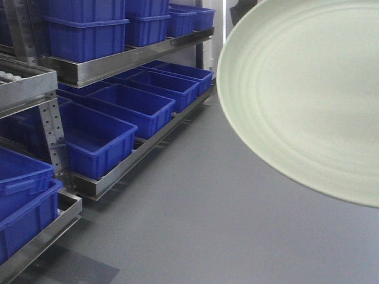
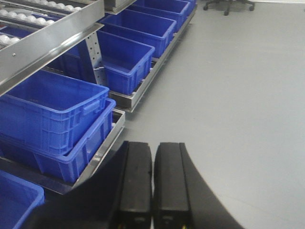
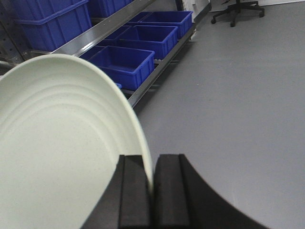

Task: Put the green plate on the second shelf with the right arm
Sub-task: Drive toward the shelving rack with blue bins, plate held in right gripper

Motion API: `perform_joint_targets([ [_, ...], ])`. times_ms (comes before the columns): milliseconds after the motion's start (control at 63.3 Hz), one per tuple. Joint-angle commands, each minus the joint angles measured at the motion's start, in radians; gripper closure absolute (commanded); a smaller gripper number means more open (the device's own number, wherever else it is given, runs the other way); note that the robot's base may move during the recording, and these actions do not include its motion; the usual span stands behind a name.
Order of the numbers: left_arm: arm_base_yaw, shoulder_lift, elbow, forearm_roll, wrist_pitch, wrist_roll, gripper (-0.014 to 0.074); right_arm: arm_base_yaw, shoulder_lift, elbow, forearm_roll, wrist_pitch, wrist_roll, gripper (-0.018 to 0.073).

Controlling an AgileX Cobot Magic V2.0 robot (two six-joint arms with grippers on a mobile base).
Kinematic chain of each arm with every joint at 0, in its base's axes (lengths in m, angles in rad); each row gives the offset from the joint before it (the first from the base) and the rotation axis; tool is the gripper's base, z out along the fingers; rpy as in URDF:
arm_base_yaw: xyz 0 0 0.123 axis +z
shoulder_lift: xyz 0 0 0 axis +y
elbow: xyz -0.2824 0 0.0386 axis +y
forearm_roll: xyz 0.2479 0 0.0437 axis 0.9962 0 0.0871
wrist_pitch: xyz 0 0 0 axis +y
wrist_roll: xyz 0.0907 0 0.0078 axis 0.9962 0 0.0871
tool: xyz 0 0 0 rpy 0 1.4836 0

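Observation:
The green plate (image 1: pixel 308 94) is pale sage green with faint concentric rings. It hangs in the air, tilted, filling the upper right of the front view. In the right wrist view the plate (image 3: pixel 62 143) fills the left side, and my right gripper (image 3: pixel 152 160) is shut on its rim, held edge-on between the two black fingers. My left gripper (image 2: pixel 152 145) is shut and empty, high over the grey floor beside the rack. Neither gripper shows in the front view.
A metal shelf rack (image 1: pixel 127 59) runs along the left with several blue bins (image 1: pixel 95 139) on its levels. A roller shelf (image 2: pixel 47 36) sits above stacked blue bins (image 2: pixel 52 117). Grey floor (image 1: pixel 207 225) lies to the right. An office chair base (image 3: pixel 237 9) stands far back.

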Motion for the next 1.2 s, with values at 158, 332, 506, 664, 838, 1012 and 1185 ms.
perform_joint_targets([
  [158,-0.003,-0.022,0.042,0.001,-0.061,-0.005,0.0472,-0.005,0.002,-0.033,0.0,-0.115,-0.001,0.0505],
  [332,-0.003,-0.022,0.042,0.001,-0.061,-0.005,0.0472,-0.005,0.002,-0.033,0.0,-0.115,-0.001,0.0505],
  [506,-0.003,-0.022,0.042,0.001,-0.061,-0.005,0.0472,-0.005,0.002,-0.033,0.0,-0.115,-0.001,0.0505],
  [664,-0.003,-0.022,0.042,0.001,-0.061,-0.005,0.0472,-0.005,0.002,-0.033,0.0,-0.115,-0.001,0.0505],
  [838,-0.003,-0.022,0.042,0.001,-0.061,-0.005,0.0472,-0.005,0.002,-0.033,0.0,-0.115,-0.001,0.0505],
  [1012,-0.003,-0.022,0.042,0.001,-0.061,-0.005,0.0472,-0.005,0.002,-0.033,0.0,-0.115,-0.001,0.0505],
  [1185,-0.003,-0.022,0.042,0.001,-0.061,-0.005,0.0472,-0.005,0.002,-0.033,0.0,-0.115,-0.001,0.0505],
])
